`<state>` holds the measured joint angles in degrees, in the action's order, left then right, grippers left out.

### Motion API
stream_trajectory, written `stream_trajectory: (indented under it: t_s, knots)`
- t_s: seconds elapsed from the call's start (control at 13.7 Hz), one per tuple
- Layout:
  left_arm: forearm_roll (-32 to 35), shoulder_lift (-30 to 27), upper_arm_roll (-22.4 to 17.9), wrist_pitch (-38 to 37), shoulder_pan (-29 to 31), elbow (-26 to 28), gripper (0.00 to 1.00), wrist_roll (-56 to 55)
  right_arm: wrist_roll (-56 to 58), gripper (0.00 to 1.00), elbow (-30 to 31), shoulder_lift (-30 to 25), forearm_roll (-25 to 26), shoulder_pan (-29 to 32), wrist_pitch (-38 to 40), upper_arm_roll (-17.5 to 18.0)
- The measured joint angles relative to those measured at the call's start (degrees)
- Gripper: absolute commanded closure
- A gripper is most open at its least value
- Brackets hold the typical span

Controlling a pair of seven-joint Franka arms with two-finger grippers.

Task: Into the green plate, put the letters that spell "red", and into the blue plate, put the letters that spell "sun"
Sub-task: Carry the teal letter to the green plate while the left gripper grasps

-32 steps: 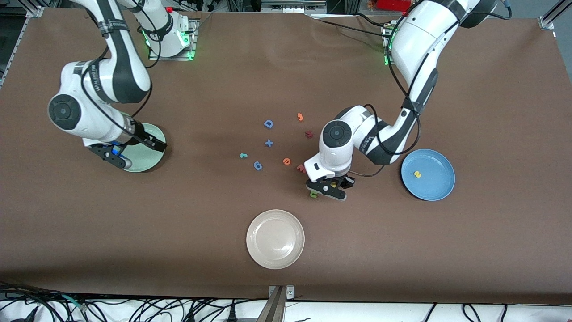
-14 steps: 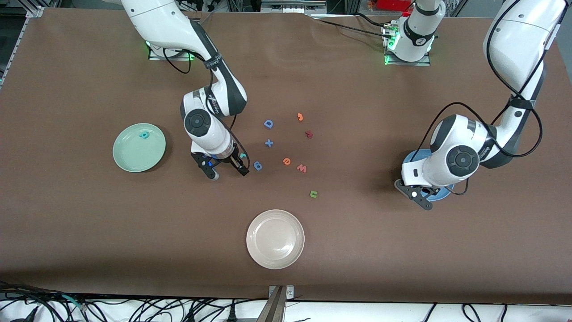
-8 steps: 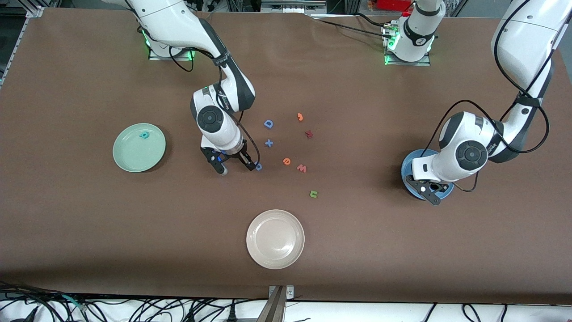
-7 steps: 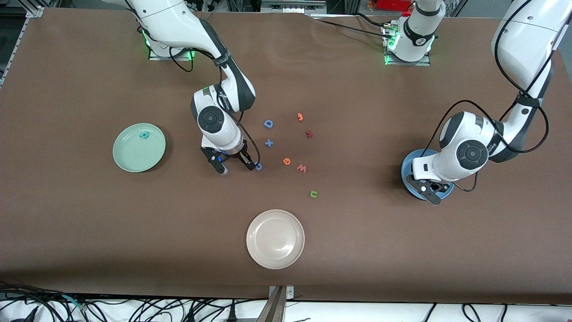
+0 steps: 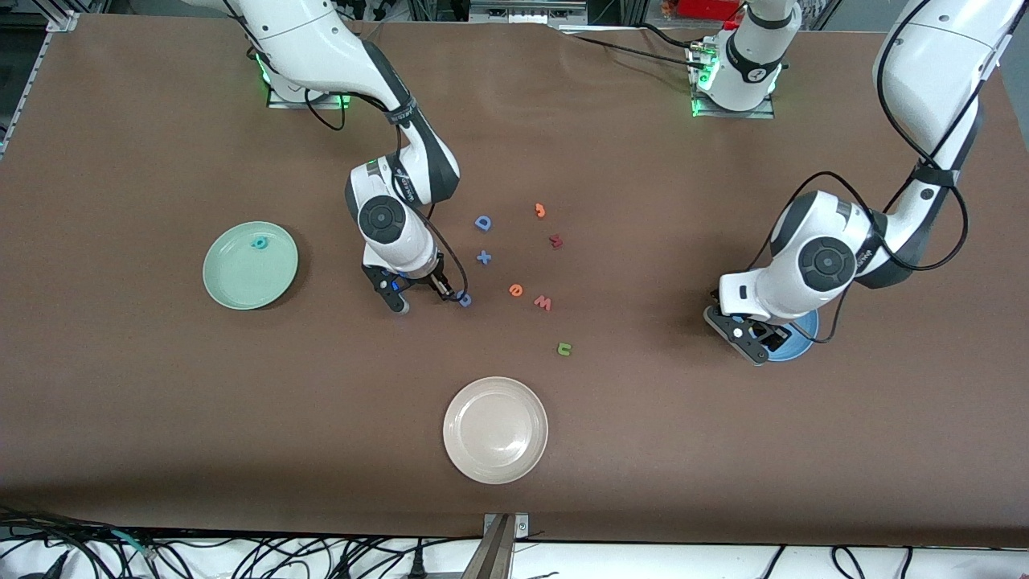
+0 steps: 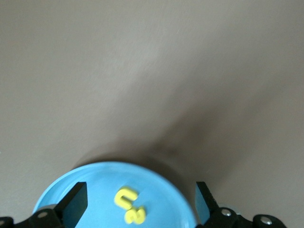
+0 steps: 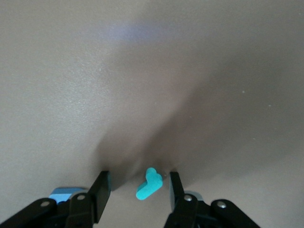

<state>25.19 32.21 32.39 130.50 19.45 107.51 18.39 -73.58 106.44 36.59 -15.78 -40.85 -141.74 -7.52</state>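
right gripper [image 5: 418,298] lowered to the tabletop [image 5: 643,450] between the green plate [image 5: 250,265] and the loose letters at mid-table. jaws part-way spread around the teal "r" [image 7: 149,183]; one finger [image 7: 173,190] just beside the letter, the other finger [image 7: 101,187] apart from it, firm pinch not confirmed. teal "r" flat on the table between the fingers, hidden by the gripper in the front view.

left gripper [image 5: 756,338] over the rim of the blue plate [image 5: 800,342] at the left arm's end of the table. jaws spread wide, nothing between them. in the left wrist view, blue plate [image 6: 95,185] seen below the fingers [image 6: 76,202], with a yellow arch-shaped letter [image 6: 125,197] and a yellow "s" [image 6: 135,215] lying on it, touching or nearly touching each other.

green plate toward the right arm's end of the table, holding the teal "d" [image 5: 259,241] close to the rim farthest from the front camera.

still on the bare table: orange "e" [image 5: 516,289], beside the red "w" [image 5: 543,302]; green arch-shaped letter [image 5: 564,348], nearer to the front camera than the red "w" and well apart from both coloured plates.

other items on the table: blue "g" [image 5: 464,300] touching or just beside the right gripper's finger; blue plus sign [image 5: 483,257]; blue capital "d" [image 5: 482,223]; small orange piece [image 5: 540,210]; dark red "s" [image 5: 555,240]; cream-white plate [image 5: 495,429] nearest the front camera, with nothing on it.
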Motion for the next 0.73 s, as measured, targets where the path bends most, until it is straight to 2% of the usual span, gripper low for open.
stream_trajectory:
  t_s: [0.15,0.22,0.44,0.73]
  knots:
    - [0.00,-0.02,2.69,0.01,-0.27,-0.09,0.00,-6.17,0.00,0.78,-0.13,-0.19,0.00,0.00,0.39,-0.02]
    - [0.00,-0.01,3.65,0.04,-1.00,-0.41,0.00,-9.13,-0.02,0.87,-0.16,-0.23,0.00,0.00,0.48,-0.02]
    - [-1.84,1.49,4.05,0.27,-6.55,-4.68,0.00,-18.48,-0.03,0.99,-0.18,-0.26,0.00,0.00,0.58,-0.04]
    - [-2.82,7.98,3.48,0.30,-15.10,-14.44,0.00,-29.41,-0.03,1.00,-0.34,-0.44,0.01,-0.04,2.20,-0.38]
